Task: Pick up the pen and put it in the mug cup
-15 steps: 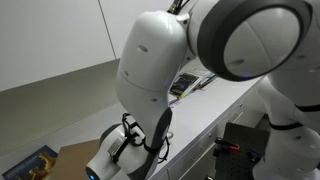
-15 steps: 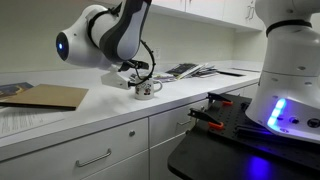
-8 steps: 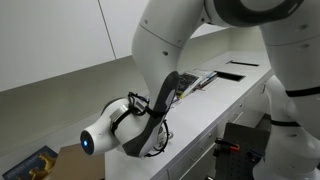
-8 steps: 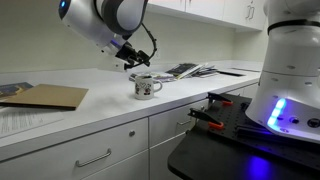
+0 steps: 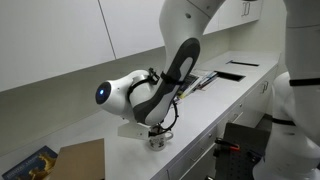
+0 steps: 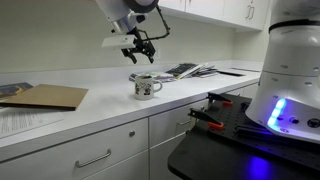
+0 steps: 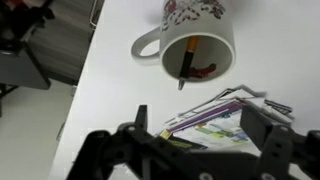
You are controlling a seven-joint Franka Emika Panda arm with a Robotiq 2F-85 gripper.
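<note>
Pen [image 7: 188,60] is seen leaning inside mug cup [image 7: 200,10], upper centre of wrist view. Gripper [image 7: 195,130] is held open and empty at bottom.

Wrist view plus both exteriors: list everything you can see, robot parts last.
mug: one, whitish with reddish pattern, on the counter below the gripper
pen: one, orange-brown with a dark end, leaning inside the mug
papers: loose stack, mixed colours, on the counter beside the mug
cardboard: one sheet, brown, on the counter away from the mug
book: one, blue, next to the cardboard
counter: one, white
gripper: one, black, open, above the mug
arm: one, white
</note>
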